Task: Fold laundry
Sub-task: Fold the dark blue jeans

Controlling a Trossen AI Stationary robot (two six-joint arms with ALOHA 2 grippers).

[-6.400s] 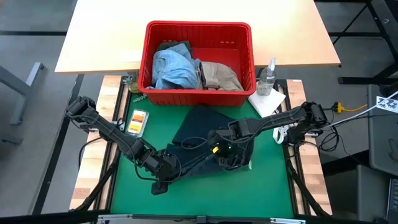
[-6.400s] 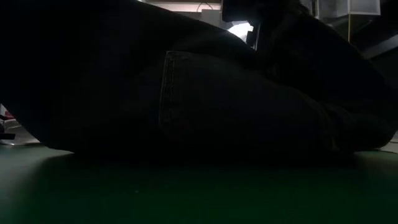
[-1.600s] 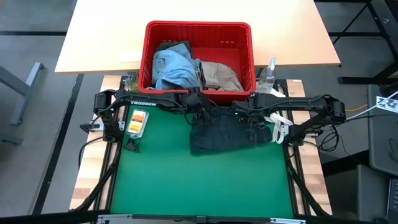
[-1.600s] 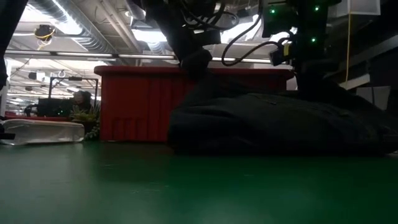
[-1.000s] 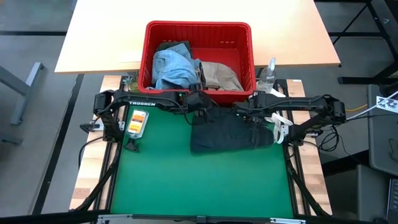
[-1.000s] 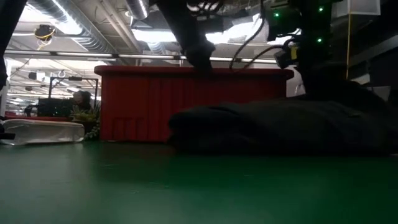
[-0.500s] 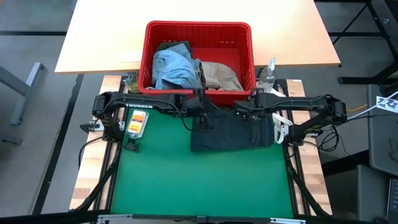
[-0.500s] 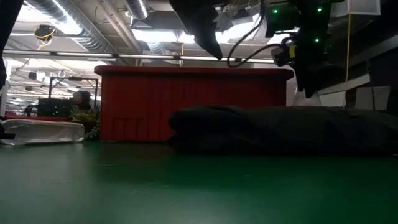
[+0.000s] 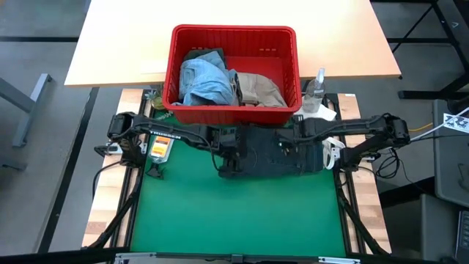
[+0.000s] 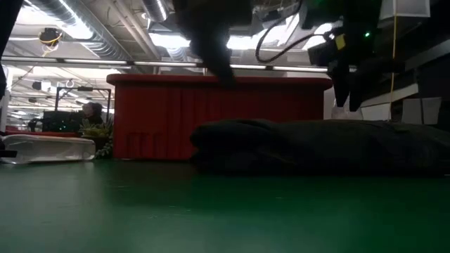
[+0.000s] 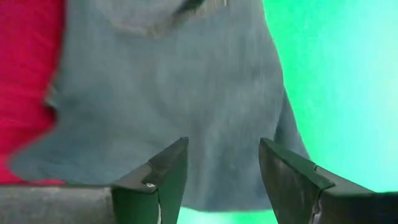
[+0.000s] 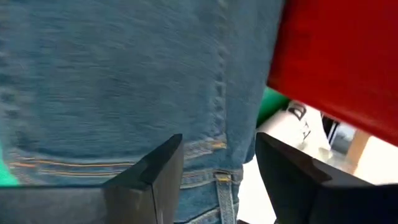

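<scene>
One pair of dark navy jeans folded flat on green mat, centre of high view, just below one red basket at top centre. Inside basket: one light blue denim piece on left, one beige khaki piece on right, one dark olive piece poking out at upper left of the pile. Two arms reaching in from frame sides, meeting over the jeans. Left gripper above left edge of jeans, jaws spread, nothing between them. Right gripper above upper right part of jeans near basket wall, jaws likewise spread and empty. One clear bottle right of basket, white cloth under it. One small orange-and-white packet at left edge of mat. Low view only: jeans as flat dark slab at mid-right, basket front wall behind, ceiling lights and room clutter beyond, both arms dangling dark from top; basket contents hidden there. Left wrist view only: open fingers over denim fabric, green mat on right side of frame, red at left edge. Right wrist view only: stitching and seam on denim, red basket wall at upper right, white cloth below it, fingers apart at bottom. Gripper contact with fabric: cannot tell from the high view.
</scene>
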